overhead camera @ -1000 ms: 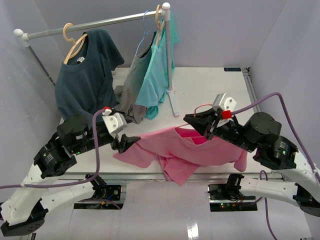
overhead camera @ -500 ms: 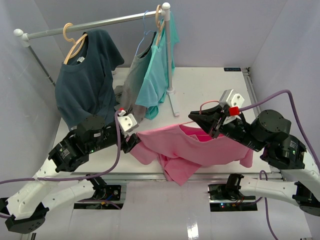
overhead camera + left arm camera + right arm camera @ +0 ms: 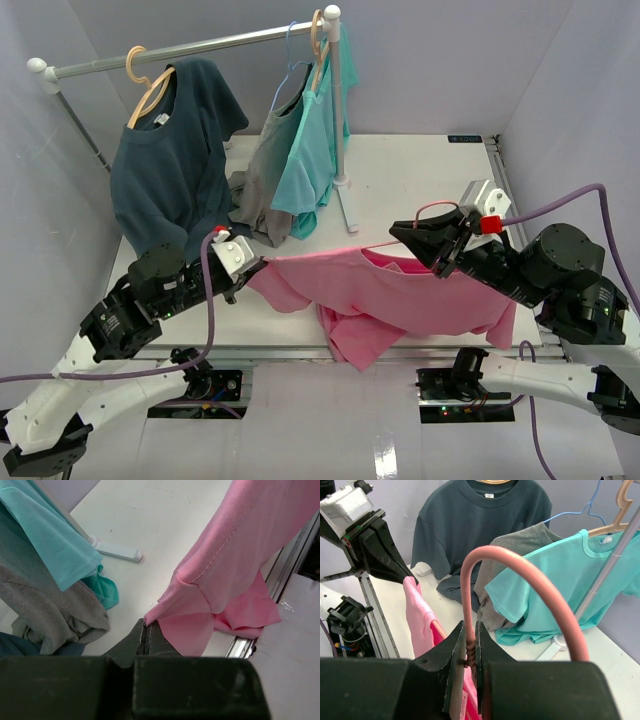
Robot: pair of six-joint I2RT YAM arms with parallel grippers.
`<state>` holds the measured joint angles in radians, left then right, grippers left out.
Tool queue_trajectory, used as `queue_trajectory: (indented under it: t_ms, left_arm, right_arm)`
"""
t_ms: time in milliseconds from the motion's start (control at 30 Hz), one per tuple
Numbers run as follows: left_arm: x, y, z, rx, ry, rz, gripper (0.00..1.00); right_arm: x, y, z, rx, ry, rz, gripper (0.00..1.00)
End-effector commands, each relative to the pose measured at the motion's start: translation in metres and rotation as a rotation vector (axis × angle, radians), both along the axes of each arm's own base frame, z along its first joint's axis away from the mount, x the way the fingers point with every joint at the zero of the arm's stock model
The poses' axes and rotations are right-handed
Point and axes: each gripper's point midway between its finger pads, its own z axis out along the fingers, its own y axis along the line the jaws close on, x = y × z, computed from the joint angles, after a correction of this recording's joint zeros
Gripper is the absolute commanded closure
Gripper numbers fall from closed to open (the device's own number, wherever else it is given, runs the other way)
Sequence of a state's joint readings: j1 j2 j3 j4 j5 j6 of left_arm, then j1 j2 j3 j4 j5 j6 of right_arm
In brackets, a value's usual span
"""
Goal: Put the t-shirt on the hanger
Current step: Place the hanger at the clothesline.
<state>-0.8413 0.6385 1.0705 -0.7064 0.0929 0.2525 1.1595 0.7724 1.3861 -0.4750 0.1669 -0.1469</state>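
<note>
Two grips, both closed. Right wrist view alone: right gripper (image 3: 469, 630) pinches pink hanger (image 3: 520, 575) at neck, hook arching upward. Left wrist view: left gripper (image 3: 146, 625) clamps pink t-shirt (image 3: 240, 540) by its edge; shirt stretches crosswise over near edge of table (image 3: 420, 170).

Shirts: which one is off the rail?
The pink t-shirt: the left gripper pinches its edge; the navy shirt, grey shirt and turquoise shirt hang from the rail.

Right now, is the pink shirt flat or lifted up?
Lifted: the t-shirt hangs stretched between the left gripper, shut on its edge, and the hanger.
</note>
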Motion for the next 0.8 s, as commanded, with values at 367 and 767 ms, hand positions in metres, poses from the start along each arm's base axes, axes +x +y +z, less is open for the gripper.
queue_trajectory:
  t_ms: [367, 767]
  left_arm:
    - [0.016, 0.014, -0.032, 0.094, 0.129, 0.155, 1.00]
    - [-0.020, 0.005, 0.045, -0.062, 0.012, -0.048, 0.04]
  right_arm:
    - [-0.004, -0.021, 0.044, 0.114, -0.069, -0.025, 0.92]
    - [0.001, 0.010, 0.001, 0.015, -0.012, 0.016, 0.92]
